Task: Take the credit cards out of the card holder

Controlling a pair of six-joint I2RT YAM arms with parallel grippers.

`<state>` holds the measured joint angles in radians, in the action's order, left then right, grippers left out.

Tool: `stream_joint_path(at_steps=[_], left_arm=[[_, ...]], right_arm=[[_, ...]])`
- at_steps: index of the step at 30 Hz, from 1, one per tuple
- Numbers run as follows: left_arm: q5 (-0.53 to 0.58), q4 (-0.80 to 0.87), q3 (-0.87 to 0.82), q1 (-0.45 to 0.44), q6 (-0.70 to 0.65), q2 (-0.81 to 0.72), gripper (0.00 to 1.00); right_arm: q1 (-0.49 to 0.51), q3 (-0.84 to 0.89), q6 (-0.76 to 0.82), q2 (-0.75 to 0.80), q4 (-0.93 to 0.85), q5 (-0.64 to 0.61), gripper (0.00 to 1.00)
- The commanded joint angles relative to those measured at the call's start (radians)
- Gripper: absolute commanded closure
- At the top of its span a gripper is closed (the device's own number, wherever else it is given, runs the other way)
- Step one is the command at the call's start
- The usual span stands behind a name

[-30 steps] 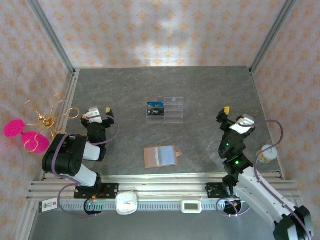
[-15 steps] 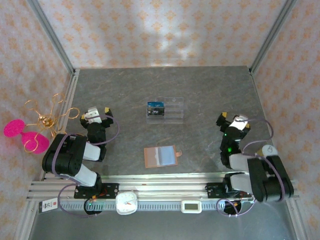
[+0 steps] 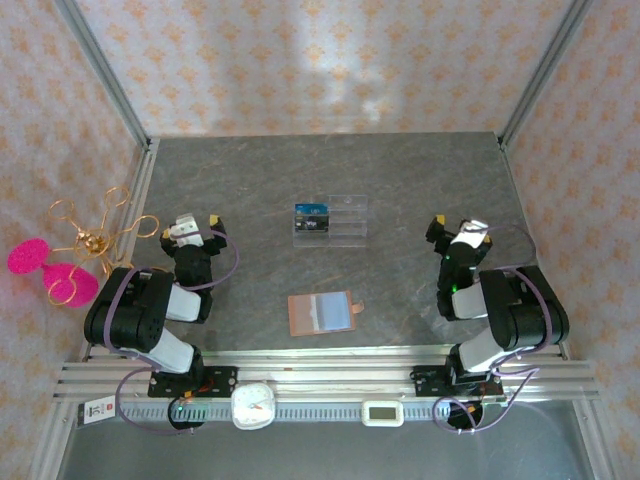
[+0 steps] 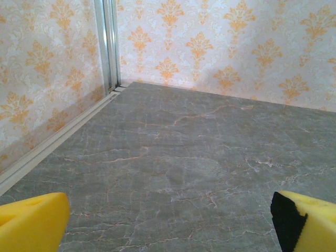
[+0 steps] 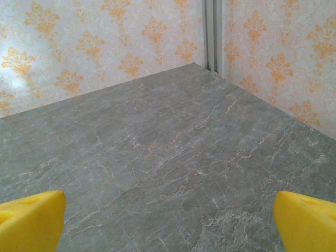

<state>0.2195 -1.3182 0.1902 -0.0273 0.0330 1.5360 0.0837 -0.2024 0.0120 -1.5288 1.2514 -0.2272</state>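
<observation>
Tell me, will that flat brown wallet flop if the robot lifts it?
Probably a bit floppy: the flat tan-brown leather card holder looks thin and soft. Likely light, too, being so thin. Pushed, it should slide rather than roll, since it lies flat.

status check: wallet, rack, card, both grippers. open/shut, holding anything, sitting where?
card holder: lying open, inside up, neither gripper on it; contents unclear.
clear acrylic rack: upright, other slots look empty.
dark blue card: sitting in the rack's left end.
left gripper: open, holding nothing.
right gripper: open, holding nothing.
</observation>
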Motion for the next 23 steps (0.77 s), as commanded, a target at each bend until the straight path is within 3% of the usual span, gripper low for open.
stream_joint_path(at_steps=[1,23], left_arm=[[0.015,-0.041,0.008,-0.002,0.009,0.003,0.01],[0.015,-0.041,0.008,-0.003,0.008,0.003,0.01]], right_arm=[[-0.003,-0.011,-0.013,0.011,0.013,-0.004,0.00],[-0.004,-0.009,-0.012,0.009,0.020,-0.004,0.00]])
